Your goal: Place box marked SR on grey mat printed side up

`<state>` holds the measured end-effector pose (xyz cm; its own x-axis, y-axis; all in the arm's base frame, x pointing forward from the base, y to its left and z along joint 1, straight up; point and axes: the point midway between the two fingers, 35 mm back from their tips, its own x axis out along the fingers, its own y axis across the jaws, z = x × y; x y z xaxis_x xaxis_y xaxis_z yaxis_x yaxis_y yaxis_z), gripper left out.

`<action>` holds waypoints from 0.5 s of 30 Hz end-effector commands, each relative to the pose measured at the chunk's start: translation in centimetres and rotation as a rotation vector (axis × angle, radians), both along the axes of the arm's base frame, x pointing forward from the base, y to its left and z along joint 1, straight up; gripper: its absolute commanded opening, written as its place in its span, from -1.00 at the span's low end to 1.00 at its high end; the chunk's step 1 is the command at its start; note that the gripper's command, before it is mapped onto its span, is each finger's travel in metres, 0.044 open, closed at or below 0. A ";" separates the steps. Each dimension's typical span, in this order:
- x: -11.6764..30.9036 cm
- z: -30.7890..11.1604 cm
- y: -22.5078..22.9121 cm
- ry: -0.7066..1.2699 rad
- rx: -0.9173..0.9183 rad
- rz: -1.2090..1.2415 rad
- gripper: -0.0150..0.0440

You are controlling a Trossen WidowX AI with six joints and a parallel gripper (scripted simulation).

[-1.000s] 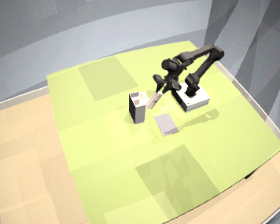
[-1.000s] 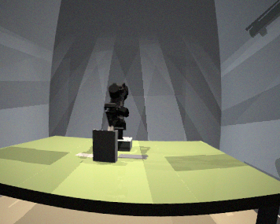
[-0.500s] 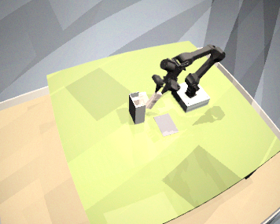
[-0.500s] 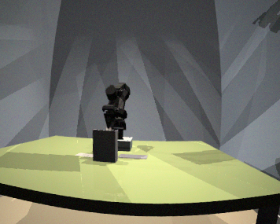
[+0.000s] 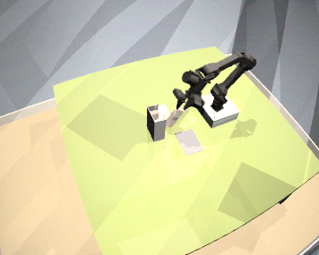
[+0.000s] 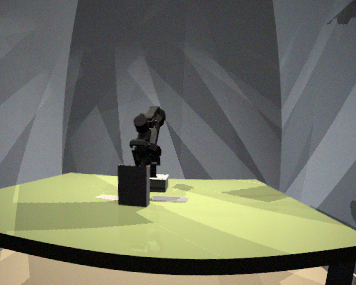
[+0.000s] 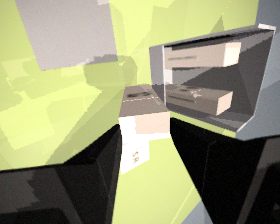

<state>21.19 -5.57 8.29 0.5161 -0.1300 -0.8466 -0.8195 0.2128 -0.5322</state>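
My gripper (image 5: 181, 106) (image 7: 144, 125) is shut on a pale box (image 5: 174, 119) (image 7: 152, 125), held tilted outside the bin, between it and the arm base. In the wrist view a white patch (image 7: 129, 162) with small letters that look like SR shows below the box's near end; I cannot tell whether it is the box's side or a reflection. The grey bin (image 5: 159, 131) (image 6: 133, 187) (image 7: 157, 65) stands upright. Two other boxes, one (image 7: 192, 56) and another (image 7: 200, 98), stand inside it. The grey mat (image 5: 189, 141) (image 6: 169, 199) (image 7: 70, 32) has nothing on it. In the exterior view the bin hides the held box.
The arm's white base (image 5: 222, 113) (image 6: 160, 181) is behind the gripper. In the exterior view a pale flat patch (image 6: 107, 197) shows left of the bin; I cannot tell what it is. The yellow-green table (image 5: 137, 198) (image 6: 213, 231) is glossy, with shadows and reflections.
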 end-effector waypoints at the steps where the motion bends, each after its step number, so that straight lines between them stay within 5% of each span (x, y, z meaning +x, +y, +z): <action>1: 0.0 -0.5 0.0 -0.002 0.000 0.005 0.03; 5: 0.0 -0.9 0.0 -0.002 0.000 0.005 0.03; 8: -0.1 -0.7 0.0 0.001 0.000 0.000 0.29; 15: 0.0 -0.8 0.0 -0.002 -0.002 0.003 0.31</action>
<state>21.12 -5.54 7.51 0.5173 -0.1297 -0.8459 -0.8191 0.2115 -0.5333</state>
